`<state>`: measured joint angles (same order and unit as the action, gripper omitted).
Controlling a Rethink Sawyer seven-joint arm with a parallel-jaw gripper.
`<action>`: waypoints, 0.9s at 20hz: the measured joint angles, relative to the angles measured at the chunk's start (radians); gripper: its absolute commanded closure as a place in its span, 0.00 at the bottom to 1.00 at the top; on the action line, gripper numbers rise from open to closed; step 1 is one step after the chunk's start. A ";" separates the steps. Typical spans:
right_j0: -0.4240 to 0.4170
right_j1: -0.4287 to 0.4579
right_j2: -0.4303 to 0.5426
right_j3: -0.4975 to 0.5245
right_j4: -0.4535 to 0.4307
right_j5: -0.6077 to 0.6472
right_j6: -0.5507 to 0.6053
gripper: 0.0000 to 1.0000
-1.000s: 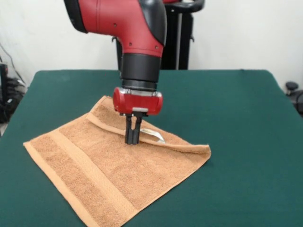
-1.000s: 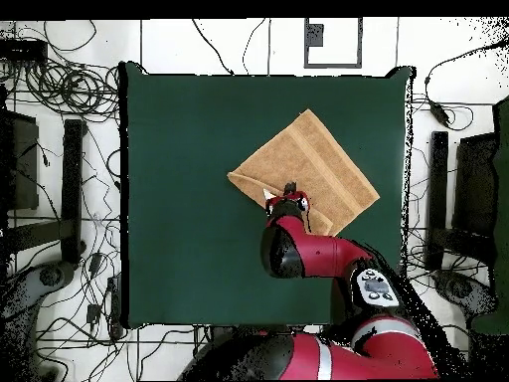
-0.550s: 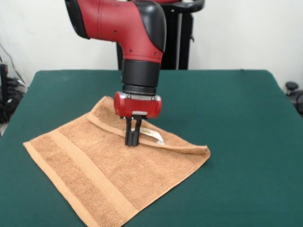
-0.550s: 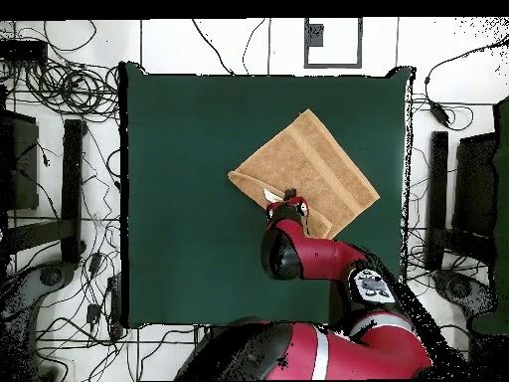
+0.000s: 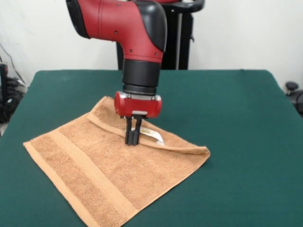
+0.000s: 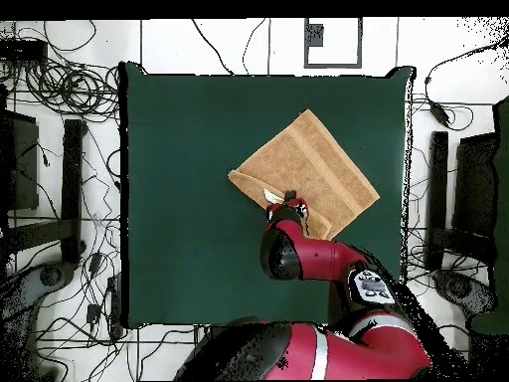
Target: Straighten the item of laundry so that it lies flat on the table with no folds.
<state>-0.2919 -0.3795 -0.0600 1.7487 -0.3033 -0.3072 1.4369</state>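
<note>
So we're looking at the towel (image 5: 113,170) lying mostly spread on the green table (image 5: 236,118), with its far edge folded over toward the middle. The gripper (image 5: 133,140) is pressing down on that fold, fingers pinched together on the hem, right beside the small white tag (image 5: 154,135).

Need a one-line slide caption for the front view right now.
Gripper, fingers together, pinches the folded-over far edge of the tan towel beside its white tag on the green table.
</note>
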 measured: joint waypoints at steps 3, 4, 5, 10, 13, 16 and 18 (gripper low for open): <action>-0.005 -0.010 0.004 0.003 0.012 0.048 0.000 1.00; -0.007 -0.015 0.007 0.005 0.016 0.062 0.000 1.00; -0.011 -0.022 0.011 0.007 0.021 0.085 0.000 1.00; -0.036 -0.060 0.032 0.026 0.046 0.214 0.000 1.00; -0.052 -0.075 0.040 0.033 0.059 0.271 0.000 1.00; -0.065 -0.085 0.051 0.039 0.070 0.317 0.000 1.00; -0.072 -0.094 0.058 0.047 0.076 0.345 0.000 1.00</action>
<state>-0.3642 -0.4735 -0.0016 1.7953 -0.2274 0.0383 1.4369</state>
